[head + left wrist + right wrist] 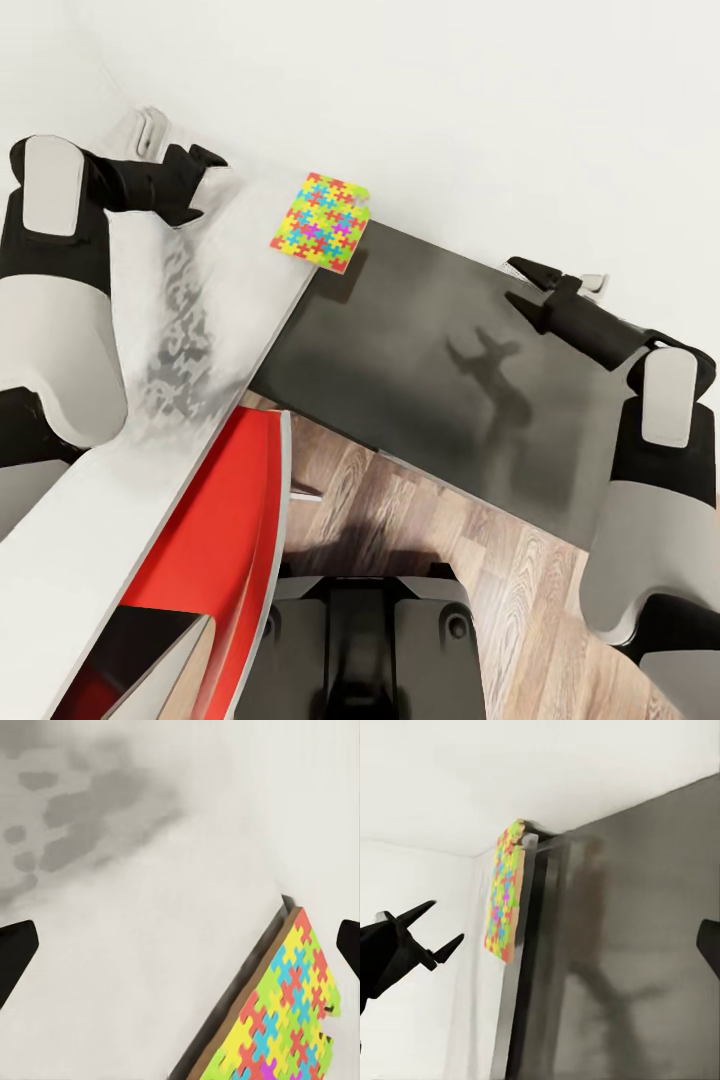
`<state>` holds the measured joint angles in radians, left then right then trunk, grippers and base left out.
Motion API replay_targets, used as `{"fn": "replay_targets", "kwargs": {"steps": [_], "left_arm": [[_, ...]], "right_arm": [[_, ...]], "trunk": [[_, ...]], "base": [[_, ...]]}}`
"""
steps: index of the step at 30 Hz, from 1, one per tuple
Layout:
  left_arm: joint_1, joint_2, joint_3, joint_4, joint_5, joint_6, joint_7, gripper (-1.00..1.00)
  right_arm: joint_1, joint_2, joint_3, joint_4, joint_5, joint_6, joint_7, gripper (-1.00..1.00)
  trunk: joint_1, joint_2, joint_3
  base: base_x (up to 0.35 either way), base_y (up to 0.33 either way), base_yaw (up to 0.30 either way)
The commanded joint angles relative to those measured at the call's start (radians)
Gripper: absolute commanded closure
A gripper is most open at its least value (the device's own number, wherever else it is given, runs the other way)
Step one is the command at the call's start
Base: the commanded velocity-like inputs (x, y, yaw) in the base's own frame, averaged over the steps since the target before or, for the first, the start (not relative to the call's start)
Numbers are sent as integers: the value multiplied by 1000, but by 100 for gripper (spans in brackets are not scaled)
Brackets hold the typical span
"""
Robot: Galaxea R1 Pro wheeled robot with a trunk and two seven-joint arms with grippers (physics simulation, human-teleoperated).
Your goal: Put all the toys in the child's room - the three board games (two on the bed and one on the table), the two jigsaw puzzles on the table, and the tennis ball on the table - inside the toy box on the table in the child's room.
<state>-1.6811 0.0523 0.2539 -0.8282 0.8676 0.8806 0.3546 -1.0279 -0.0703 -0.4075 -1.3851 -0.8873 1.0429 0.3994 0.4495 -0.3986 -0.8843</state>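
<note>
From the head camera, the jigsaw puzzle (pixel 320 221) lies at the tabletop (pixel 200 330) end, overhanging the dark cabinet (pixel 440 390), ahead of the left hand (pixel 195 185), which looks open and empty. The right hand (pixel 530 285) is spread, holding nothing.

At the left wrist, the stiff, thick board offers its overhanging edge for pinching.

At the right wrist, it sits beside white wall.

Head camera looking steeply down over table (pixel 90 520); both wrist cameras facing, close in, shared puzzle (pixel 289 1009) (pixel 504 896) (pixel 320 221).

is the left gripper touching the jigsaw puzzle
Apart. Head view shows bare pale table between the open left gripper and the jigsaw puzzle at the table's end.
</note>
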Motion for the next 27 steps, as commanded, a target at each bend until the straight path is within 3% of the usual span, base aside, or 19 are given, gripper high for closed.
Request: {"fn": "replay_targets", "kwargs": {"steps": [1, 4, 12, 27], "left_arm": [[-10, 8, -1, 8, 11, 4, 8, -100], [-43, 36, -9, 32, 16, 5, 6, -100], [-103, 65, -17, 75, 22, 7, 4, -100], [-125, 69, -9, 126, 25, 8, 4, -100]], "right_arm": [[0, -2, -2, -2, 5, 4, 29, -100], [4, -7, -1, -12, -4, 4, 70, -100], [27, -12, -1, -37, -14, 4, 112, -100], [41, -19, -4, -1, -22, 4, 125, -100]], "trunk": [[1, -2, -1], [1, -2, -1], [1, -2, -1], [1, -2, 1]], "base": [[0, 0, 0], [0, 0, 0], [0, 0, 4], [0, 0, 177]]}}
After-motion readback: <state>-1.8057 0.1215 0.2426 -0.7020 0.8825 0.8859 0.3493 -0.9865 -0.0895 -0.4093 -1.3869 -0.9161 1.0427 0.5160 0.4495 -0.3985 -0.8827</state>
